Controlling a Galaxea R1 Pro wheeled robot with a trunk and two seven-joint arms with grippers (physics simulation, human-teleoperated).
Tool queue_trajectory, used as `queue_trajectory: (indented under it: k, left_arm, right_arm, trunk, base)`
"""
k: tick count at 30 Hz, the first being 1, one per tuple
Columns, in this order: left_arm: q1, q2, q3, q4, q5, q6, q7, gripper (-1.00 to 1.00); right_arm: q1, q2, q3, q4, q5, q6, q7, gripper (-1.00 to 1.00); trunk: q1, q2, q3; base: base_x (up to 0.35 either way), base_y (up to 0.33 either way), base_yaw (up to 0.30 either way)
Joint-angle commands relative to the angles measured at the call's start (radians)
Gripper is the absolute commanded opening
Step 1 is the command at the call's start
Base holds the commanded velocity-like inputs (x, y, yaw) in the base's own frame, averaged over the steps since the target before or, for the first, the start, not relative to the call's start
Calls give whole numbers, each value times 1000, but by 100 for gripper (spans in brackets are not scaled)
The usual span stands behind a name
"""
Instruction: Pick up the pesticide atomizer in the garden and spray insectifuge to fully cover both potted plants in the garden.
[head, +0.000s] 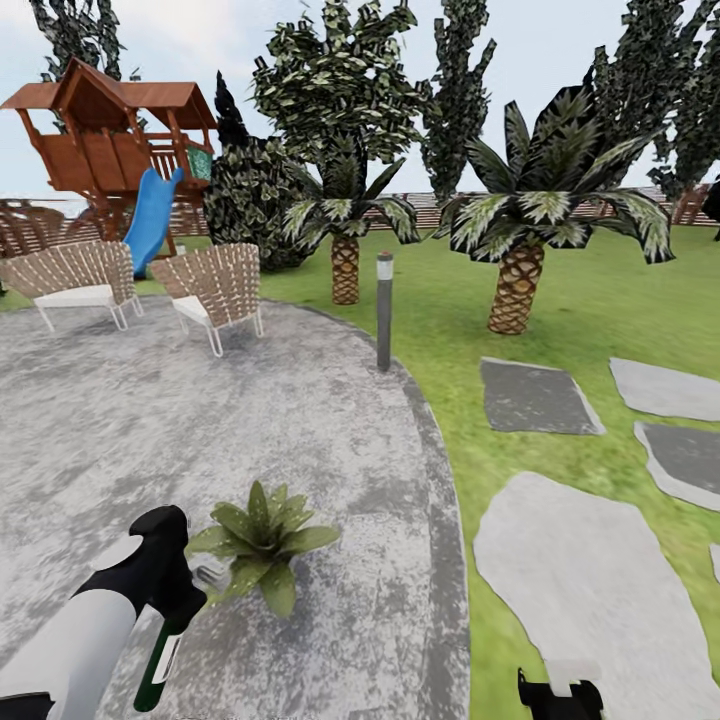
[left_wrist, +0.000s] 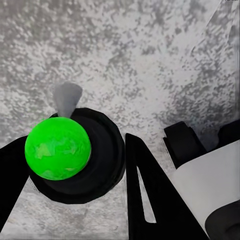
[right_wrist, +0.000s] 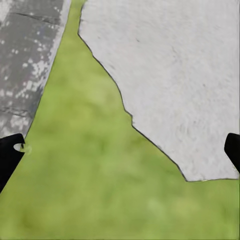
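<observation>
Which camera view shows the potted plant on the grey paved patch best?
The head view shows the potted plant best: its whole rosette of green leaves is clear on the paved patch, close beside the left gripper, which holds the pesticide atomizer. The left wrist view gives the atomizer and paving instead; the right wrist view gives grass and a stepping stone.

I stand in a home garden: a green lawn with grey stepping stones, a round paved patch, scaly-trunked palms and tall trees. Two woven chairs, a wooden playhouse with a blue slide and a slatted fence behind mark it as a backyard.
</observation>
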Motion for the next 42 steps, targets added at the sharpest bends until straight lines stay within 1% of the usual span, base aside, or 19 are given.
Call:
queue_trajectory:
  k: [1,19,30,36,39,41,42]
  left_arm:
    - [0,-1,4,-1,-10,9,-10,-100]
    - [0,0,3,-1,-10,9,-8,-100]
    - [0,1,6,14,-11,9,-8,-100]
    - [1,0,7,14,-11,9,-9,-100]
    - [1,1,7,14,-11,9,-8,-100]
    - [1,2,7,15,-11,9,4,-100]
    - [3,4,8,17,-10,9,20,-100]
  right_arm:
    - [-1,0,-6,2,11,-3,-4,100]
    - [-1,0,-5,2,12,-3,-4,100]
    - [-1,-3,-6,2,13,-3,-4,100]
    - [-1,0,-6,2,12,-3,-4,100]
    - [-1,1,-6,2,12,-3,-4,100]
    - [-1,1,-5,2,12,-3,-4,100]
    - [-1,1,-5,2,12,-3,-4,100]
  trunk:
    - [0,0,-1]
    - [0,0,-1]
    - [0,0,-1]
    - [0,0,-1]
    - [0,0,-1]
    - [0,0,-1]
    - [0,0,-1]
  base:
    - [0,-257,277]
    - [9,-273,251]
    - [210,-205,17]
    - [29,-266,3]
    - [1,-275,159]
    - [0,-276,252]
    - [0,-276,267]
